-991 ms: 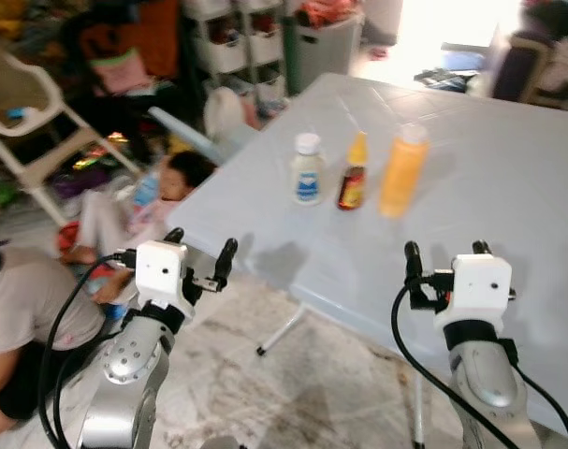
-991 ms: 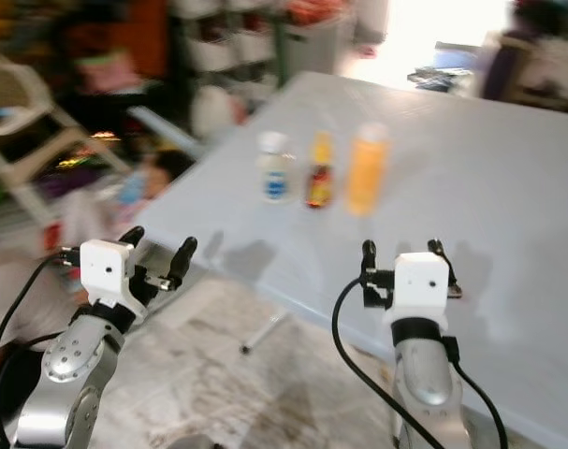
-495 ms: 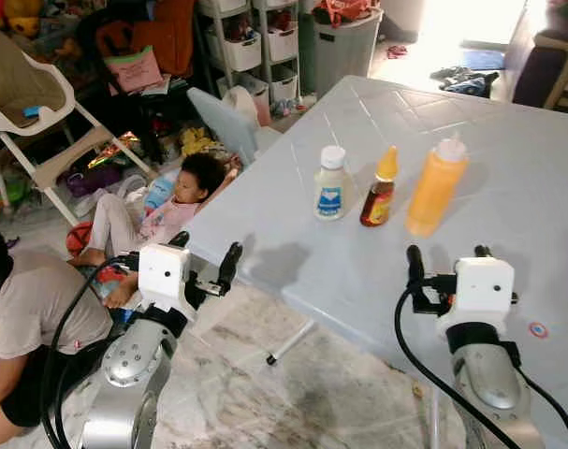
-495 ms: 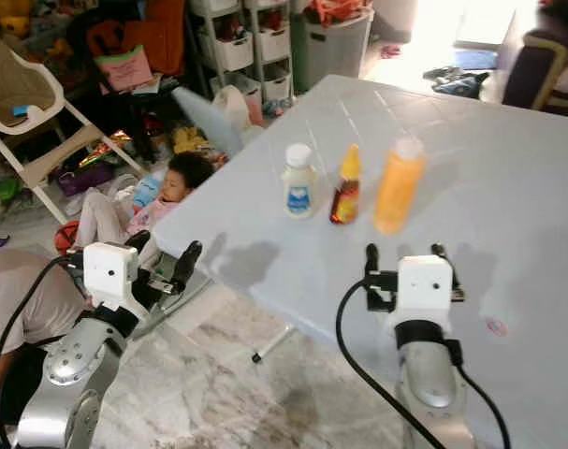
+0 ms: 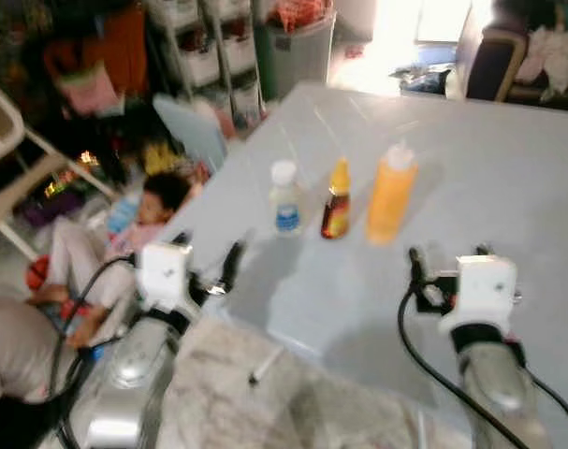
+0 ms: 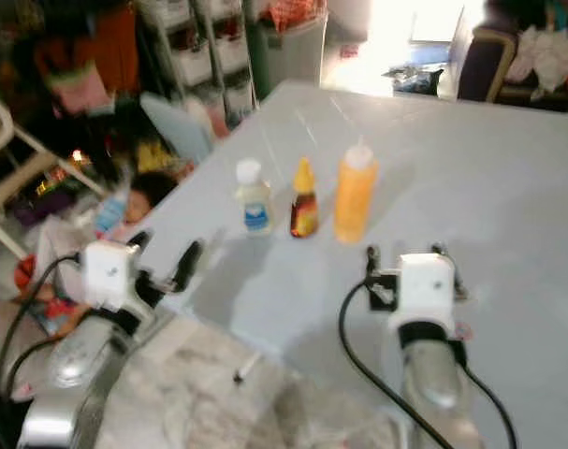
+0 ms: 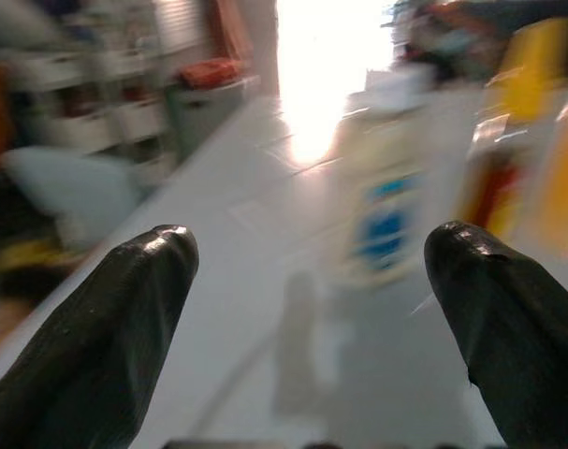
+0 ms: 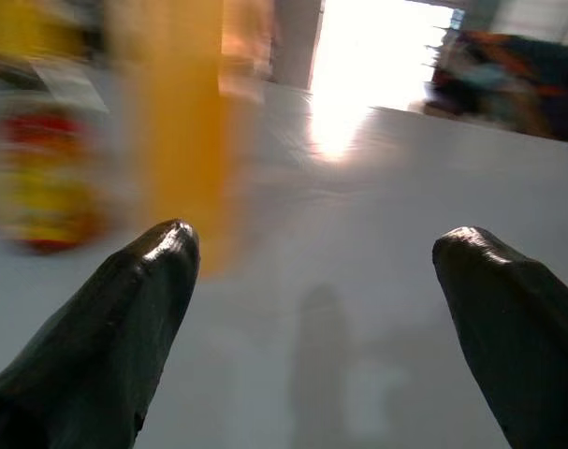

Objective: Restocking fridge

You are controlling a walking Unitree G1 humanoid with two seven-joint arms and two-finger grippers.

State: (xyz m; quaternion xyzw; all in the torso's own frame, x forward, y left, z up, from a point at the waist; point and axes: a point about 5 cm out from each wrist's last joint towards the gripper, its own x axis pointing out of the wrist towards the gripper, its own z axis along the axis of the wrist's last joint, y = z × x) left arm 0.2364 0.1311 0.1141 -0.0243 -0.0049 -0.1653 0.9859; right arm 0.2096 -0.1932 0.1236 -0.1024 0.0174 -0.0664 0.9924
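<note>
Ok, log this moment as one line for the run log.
phase: approach | left gripper: open, empty, at table edge | right gripper: open, empty, over table | targets: white bottle, brown sauce bottle, orange bottle, upright in row

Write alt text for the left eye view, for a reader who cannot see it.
Three bottles stand in a row on a pale table: a white bottle, a brown sauce bottle and an orange squeeze bottle. Both open pincers, left and right, are raised before them; a child lies on the floor.
</note>
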